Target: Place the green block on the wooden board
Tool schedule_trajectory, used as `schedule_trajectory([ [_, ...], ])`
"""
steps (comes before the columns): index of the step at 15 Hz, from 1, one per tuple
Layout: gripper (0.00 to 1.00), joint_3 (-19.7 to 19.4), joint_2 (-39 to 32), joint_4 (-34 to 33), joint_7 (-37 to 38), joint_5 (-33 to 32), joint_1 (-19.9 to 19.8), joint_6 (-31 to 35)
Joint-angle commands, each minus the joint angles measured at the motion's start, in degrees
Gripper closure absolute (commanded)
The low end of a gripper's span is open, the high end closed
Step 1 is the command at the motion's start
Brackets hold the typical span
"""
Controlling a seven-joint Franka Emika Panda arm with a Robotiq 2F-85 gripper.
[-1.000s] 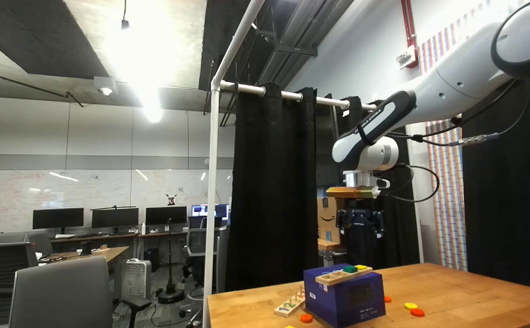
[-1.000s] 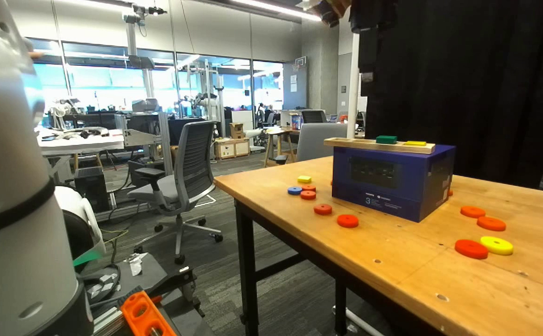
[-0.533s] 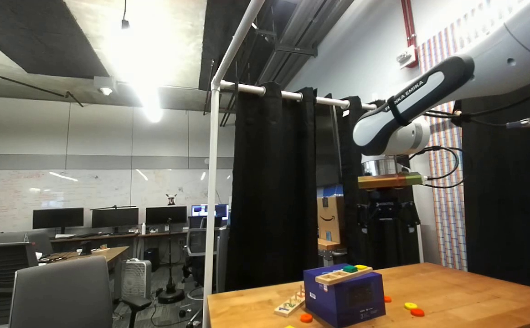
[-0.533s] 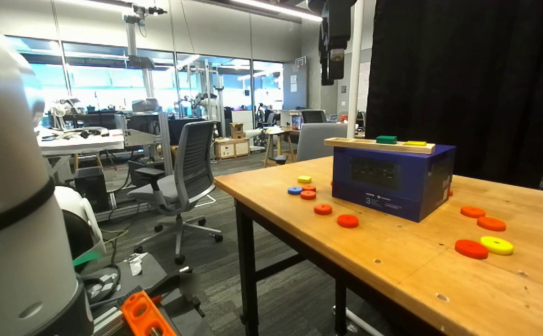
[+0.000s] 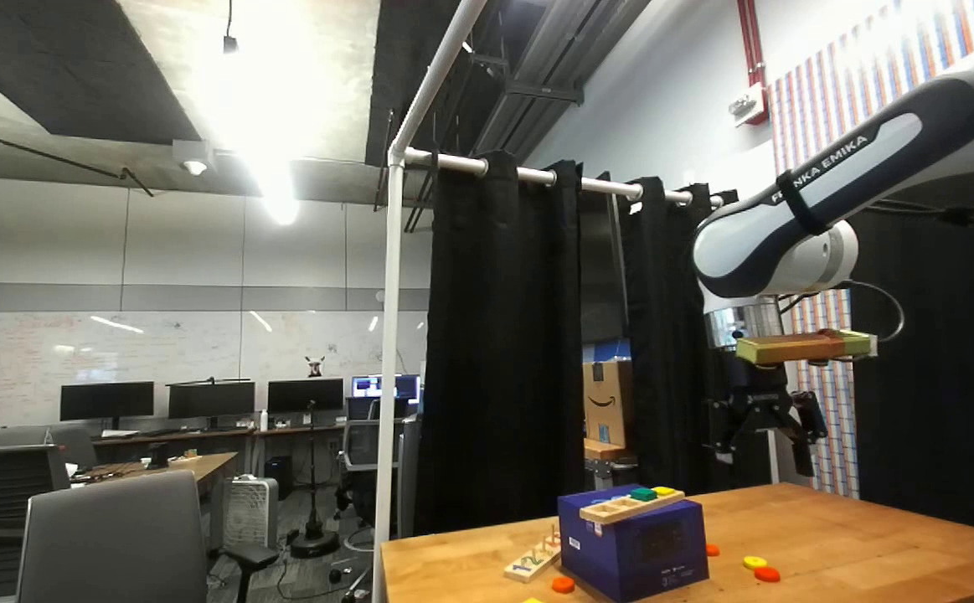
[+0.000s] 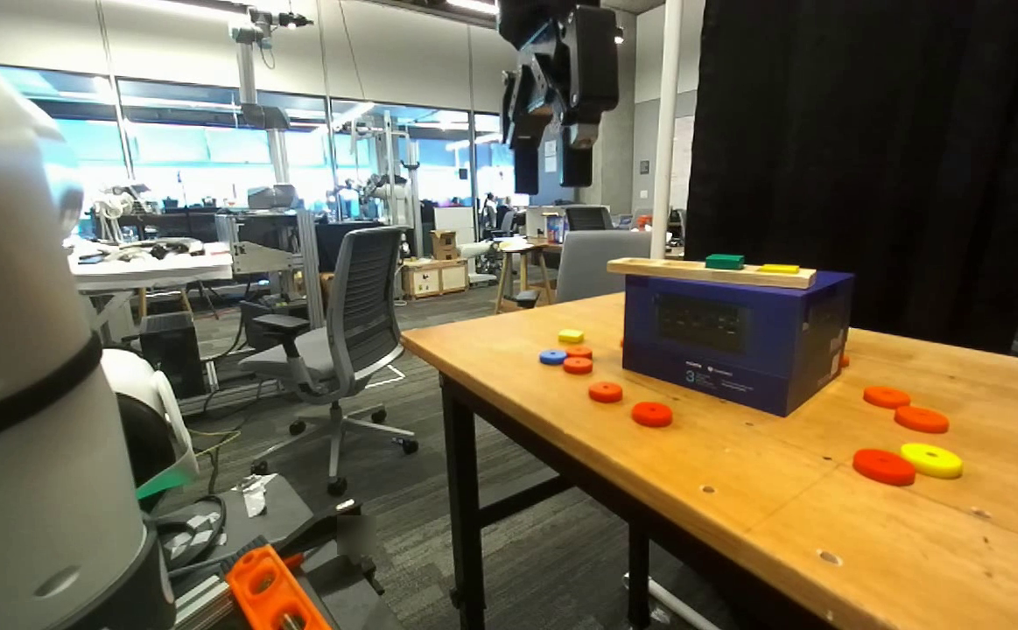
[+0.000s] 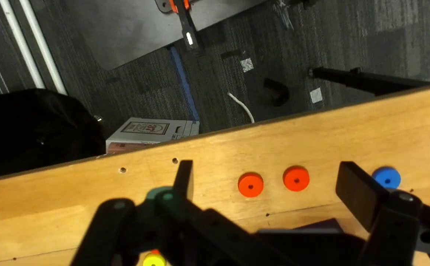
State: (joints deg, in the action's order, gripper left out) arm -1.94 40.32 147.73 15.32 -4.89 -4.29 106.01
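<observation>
The small green block point(image 5: 643, 494) sits on a slotted wooden board point(image 5: 606, 512), beside a flat yellow piece point(image 5: 663, 490). In an exterior view the green block point(image 6: 724, 262) stands above the board's point(image 6: 662, 269) top face. The board lies across the top of the dark blue box point(image 6: 714, 337). My gripper point(image 5: 763, 456) is high above the table and apart from the box; it also shows in an exterior view point(image 6: 551, 179). In the wrist view my gripper point(image 7: 270, 184) has its jaws wide apart with nothing between them. The green block and board are out of the wrist view.
A wooden peg board point(image 5: 528, 565) lies beside the box. Orange-red discs point(image 6: 652, 414), a blue disc point(image 6: 552, 357) and a yellow disc point(image 6: 931, 459) lie around the box on the table point(image 6: 789, 516). The table edge point(image 7: 237, 129) crosses the wrist view.
My gripper has swung away from the curtain, rightward in an exterior view and leftward in an exterior view, and has turned. The green block, board and box have not moved.
</observation>
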Motion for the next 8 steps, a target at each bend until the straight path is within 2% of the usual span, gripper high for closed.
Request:
schedule_trajectory([
  [1, 0.0, -0.52, 6.97, 4.49, -10.27, -2.53, 0.43, -0.29],
  [4, 0.0, -1.1, 10.06, 6.06, -16.14, -3.87, 0.52, -0.17],
  [6, 0.0, -0.94, 10.96, 6.18, -15.64, -3.56, -0.21, -1.22],
  [7, 0.0, -0.58, 8.02, 5.19, -14.41, -2.74, -0.07, -0.31],
  [8, 0.0, -0.62, 8.71, 5.48, -14.47, -2.75, -0.07, -0.54],
])
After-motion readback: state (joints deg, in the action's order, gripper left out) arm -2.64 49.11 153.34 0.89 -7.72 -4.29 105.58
